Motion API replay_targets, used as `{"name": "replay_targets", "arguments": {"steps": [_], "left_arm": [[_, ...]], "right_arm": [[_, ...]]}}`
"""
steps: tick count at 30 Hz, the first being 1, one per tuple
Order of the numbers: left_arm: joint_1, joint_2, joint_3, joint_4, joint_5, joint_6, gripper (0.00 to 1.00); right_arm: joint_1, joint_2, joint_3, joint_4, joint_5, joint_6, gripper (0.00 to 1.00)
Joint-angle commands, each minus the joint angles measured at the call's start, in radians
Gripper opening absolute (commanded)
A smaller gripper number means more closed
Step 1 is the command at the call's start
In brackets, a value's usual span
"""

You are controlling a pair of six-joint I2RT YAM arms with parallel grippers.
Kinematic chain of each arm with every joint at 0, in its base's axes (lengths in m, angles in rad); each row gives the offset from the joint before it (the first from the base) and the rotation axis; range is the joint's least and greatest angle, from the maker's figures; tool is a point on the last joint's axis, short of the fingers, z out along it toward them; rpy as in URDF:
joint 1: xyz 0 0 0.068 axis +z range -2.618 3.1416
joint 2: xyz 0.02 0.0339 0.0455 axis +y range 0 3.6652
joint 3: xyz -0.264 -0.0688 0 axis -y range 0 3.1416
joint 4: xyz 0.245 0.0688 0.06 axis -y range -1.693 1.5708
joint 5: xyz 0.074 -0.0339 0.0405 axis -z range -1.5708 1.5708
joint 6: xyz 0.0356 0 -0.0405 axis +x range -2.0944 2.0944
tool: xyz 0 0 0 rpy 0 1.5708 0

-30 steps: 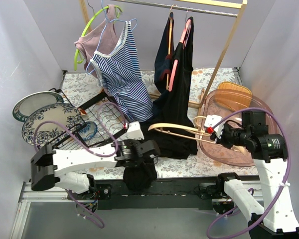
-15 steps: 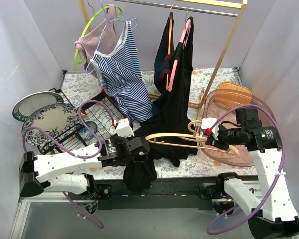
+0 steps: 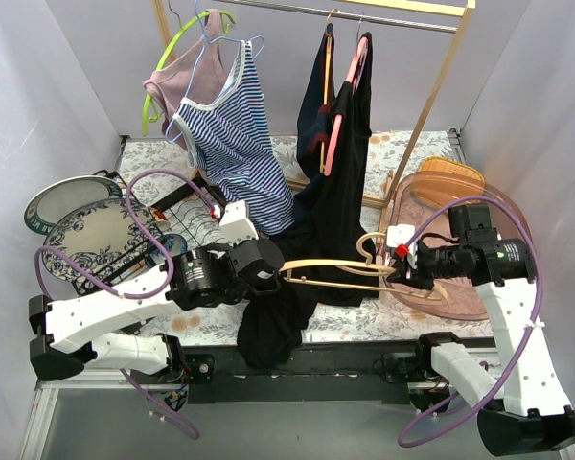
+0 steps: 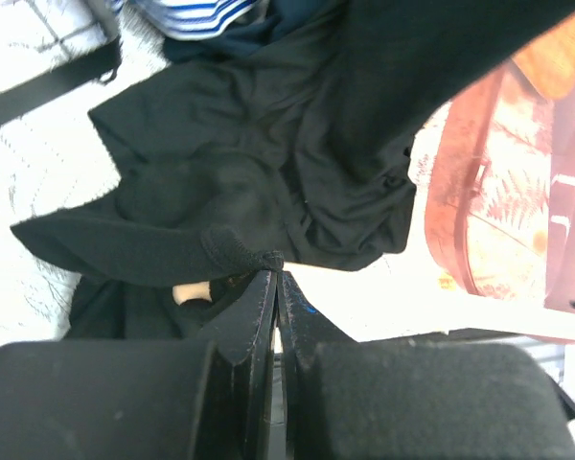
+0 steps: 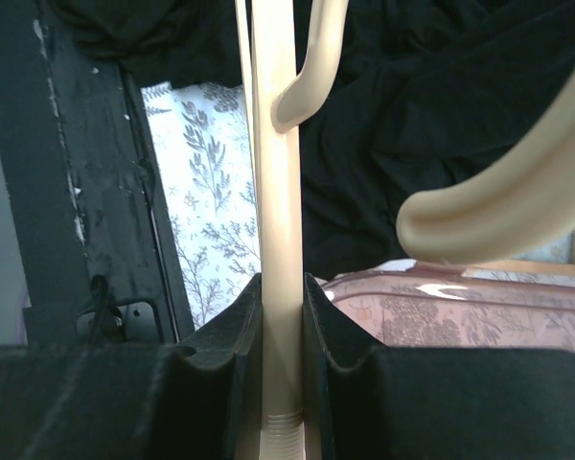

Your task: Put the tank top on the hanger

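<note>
Pinching a fold of the black tank top (image 4: 144, 251), your left gripper (image 4: 273, 266) is closed on the cloth, probably to lift an opening toward the hanger. Most of the fabric droops at 6 o'clock over the table (image 3: 350, 324) edge. Your right gripper (image 5: 281, 311) clamps the cream hanger (image 5: 276, 192) on a straight section, bracing it level with its arm reaching toward 9 o'clock, beside the top.

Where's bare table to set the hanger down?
Bare floral cloth shows at the near edge between the dangling plain black tank top and the translucent pink oval tray. Crowded centre: cream plastic hanger, hung black garments. Black wire rack and plates fill the left.
</note>
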Motion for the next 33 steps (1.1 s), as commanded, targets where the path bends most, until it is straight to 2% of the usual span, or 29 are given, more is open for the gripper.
{"name": "replay_targets", "arguments": {"steps": [1, 6, 8, 11, 15, 18, 22, 25, 29, 30, 33], "left_arm": [[0.005, -0.003, 0.076, 0.041, -0.005, 0.186, 0.00], [0.007, -0.009, 0.125, 0.049, 0.057, 0.411, 0.00], [0.010, -0.021, 0.147, 0.008, 0.038, 0.430, 0.00], [0.016, -0.054, 0.162, 0.032, 0.078, 0.491, 0.00], [0.016, -0.060, 0.161, 0.156, 0.233, 0.533, 0.00], [0.016, -0.047, 0.159, 0.231, 0.317, 0.551, 0.00], [0.016, -0.031, 0.194, 0.260, 0.350, 0.562, 0.00], [0.016, -0.024, 0.219, 0.251, 0.350, 0.568, 0.00], [0.017, -0.026, 0.198, 0.268, 0.339, 0.570, 0.01], [0.017, -0.020, 0.193, 0.282, 0.343, 0.574, 0.21], [0.017, -0.002, 0.199, 0.277, 0.366, 0.593, 0.54]], "right_arm": [[0.007, 0.017, -0.007, -0.002, -0.114, -0.015, 0.01], [0.010, 0.045, -0.013, -0.003, -0.169, -0.044, 0.01], [0.015, 0.056, -0.004, -0.002, -0.172, -0.047, 0.01], [0.033, 0.085, 0.006, -0.002, -0.206, -0.048, 0.01], [0.052, 0.148, 0.026, 0.009, -0.282, -0.038, 0.01], [0.061, 0.194, 0.030, 0.072, -0.348, 0.019, 0.01], [0.075, 0.234, 0.044, 0.185, -0.365, 0.131, 0.01], [0.075, 0.235, 0.044, 0.335, -0.344, 0.281, 0.01], [0.093, 0.249, 0.052, 0.472, -0.393, 0.428, 0.01], [0.107, 0.255, 0.058, 0.513, -0.401, 0.483, 0.01], [0.134, 0.290, 0.098, 0.534, -0.425, 0.525, 0.01]]}}
